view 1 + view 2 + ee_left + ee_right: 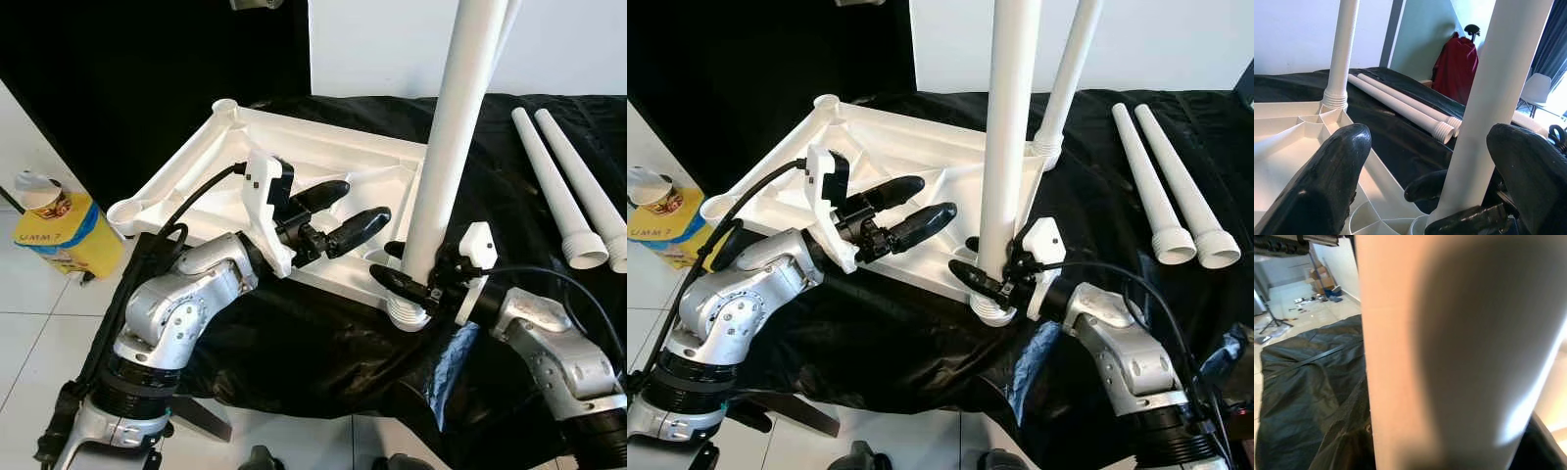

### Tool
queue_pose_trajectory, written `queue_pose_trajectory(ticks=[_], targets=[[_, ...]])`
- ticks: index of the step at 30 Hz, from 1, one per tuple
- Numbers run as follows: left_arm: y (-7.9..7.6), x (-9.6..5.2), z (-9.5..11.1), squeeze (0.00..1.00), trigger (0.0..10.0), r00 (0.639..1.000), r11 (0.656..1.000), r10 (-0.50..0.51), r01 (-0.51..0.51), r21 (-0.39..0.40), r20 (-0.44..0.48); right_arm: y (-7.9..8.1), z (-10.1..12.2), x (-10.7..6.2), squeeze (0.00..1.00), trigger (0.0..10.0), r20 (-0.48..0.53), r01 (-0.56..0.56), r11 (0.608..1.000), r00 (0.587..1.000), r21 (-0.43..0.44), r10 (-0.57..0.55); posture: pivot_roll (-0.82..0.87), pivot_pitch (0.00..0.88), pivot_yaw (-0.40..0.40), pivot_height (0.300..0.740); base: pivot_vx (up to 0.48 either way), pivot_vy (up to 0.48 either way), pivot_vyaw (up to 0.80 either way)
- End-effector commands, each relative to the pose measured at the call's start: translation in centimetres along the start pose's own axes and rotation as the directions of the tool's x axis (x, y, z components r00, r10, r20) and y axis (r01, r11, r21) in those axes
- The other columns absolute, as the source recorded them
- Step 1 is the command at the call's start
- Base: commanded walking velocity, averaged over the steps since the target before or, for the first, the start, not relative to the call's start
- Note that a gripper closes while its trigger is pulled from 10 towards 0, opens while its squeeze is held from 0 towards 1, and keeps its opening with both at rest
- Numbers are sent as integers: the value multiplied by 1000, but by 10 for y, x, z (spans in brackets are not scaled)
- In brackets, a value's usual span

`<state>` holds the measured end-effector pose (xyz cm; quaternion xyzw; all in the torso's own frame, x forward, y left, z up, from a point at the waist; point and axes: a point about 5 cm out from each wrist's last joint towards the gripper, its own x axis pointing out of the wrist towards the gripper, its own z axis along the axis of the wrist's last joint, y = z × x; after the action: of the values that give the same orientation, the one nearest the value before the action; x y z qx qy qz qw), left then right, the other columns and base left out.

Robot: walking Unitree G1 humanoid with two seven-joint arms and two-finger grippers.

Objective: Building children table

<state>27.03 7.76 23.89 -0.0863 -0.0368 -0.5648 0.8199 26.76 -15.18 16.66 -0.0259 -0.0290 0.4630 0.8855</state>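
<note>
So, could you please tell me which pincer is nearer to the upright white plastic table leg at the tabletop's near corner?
Right. The right pincer grips the upright white plastic table leg near its base; the left pincer hovers open beside it.

Two upright legs [1007,137] [1070,78] block the tabletop's [921,147] right edge; its ribbed middle lies open, and two loose legs [1161,186] lie side by side.

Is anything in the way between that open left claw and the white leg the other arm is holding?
Nothing visible is. The left end effector hovers open over the upturned tabletop, facing the upright leg, with only open air between. The right end effector grips that leg near its base.
</note>
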Motion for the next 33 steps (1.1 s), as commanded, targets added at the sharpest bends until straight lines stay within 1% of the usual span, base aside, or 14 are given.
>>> queue_pose_trajectory(ticks=[1,4,5,8,11,15,18,21,23,28,29,30,31,33], targets=[[-28,-4,-4,0,10000,875,876,-483,483,-8,-37,2,1,-1,0,10000,-16,-46,999,999,13,47,-7,56,-7,740,0,0,0],[-28,-3,-7,0,10000,869,870,-492,492,-18,-53,4,-1,-1,0,10000,-33,-69,997,997,19,70,-7,55,-7,740,0,0,0],[-28,-2,-8,0,10000,864,867,-498,498,-23,-67,5,-2,-1,0,10000,-55,-94,995,994,22,95,-7,55,-7,740,0,0,0],[-29,0,-7,0,10000,858,861,-509,508,-25,-71,6,-3,-1,0,10000,-79,-124,992,989,26,125,-6,55,-9,740,0,0,0],[-30,6,-1,0,10000,847,850,-527,527,-21,-74,8,-4,2,0,10000,-126,-185,982,974,25,186,-3,53,-10,740,0,0,0],[-30,10,1,0,10000,842,845,-533,534,-15,-81,9,-4,5,0,10000,-141,-220,975,965,22,220,-2,52,-10,740,0,0,0],[-30,17,5,0,10000,836,839,-544,545,-7,-77,11,-2,9,0,10000,-158,-274,962,949,13,272,2,44,-9,740,0,0,0],[-30,18,6,0,10000,833,836,-548,549,-5,-77,11,-2,11,0,10000,-161,-283,959,946,9,281,2,44,-9,740,0,0,0],[-31,21,11,0,10000,819,821,-570,571,-9,-56,12,-2,13,0,10000,-170,-309,951,937,2,304,6,35,-6,740,0,0,0],[-32,22,13,0,10000,810,811,-584,584,-17,-44,12,-2,15,0,10000,-176,-320,948,933,-6,314,7,34,-5,740,0,0,0],[-33,22,15,0,10000,799,800,-600,600,-19,-39,12,-3,17,0,10000,-183,-325,946,930,-9,318,6,32,-4,740,0,0,0],[-33,22,15,0,10000,799,800,-600,600,-19,-39,12,-3,17,0,10000,-183,-325,946,930,-9,318,6,32,-4,740,0,0,0],[-34,22,16,0,10000,787,788,-616,615,-27,-36,12,-3,19,0,10000,-185,-328,945,929,-9,320,9,28,-2,740,0,0,0],[-34,22,16,0,10000,787,788,-616,615,-27,-36,12,-3,19,0,10000,-185,-328,945,929,-9,320,9,28,-2,740,0,0,0]])
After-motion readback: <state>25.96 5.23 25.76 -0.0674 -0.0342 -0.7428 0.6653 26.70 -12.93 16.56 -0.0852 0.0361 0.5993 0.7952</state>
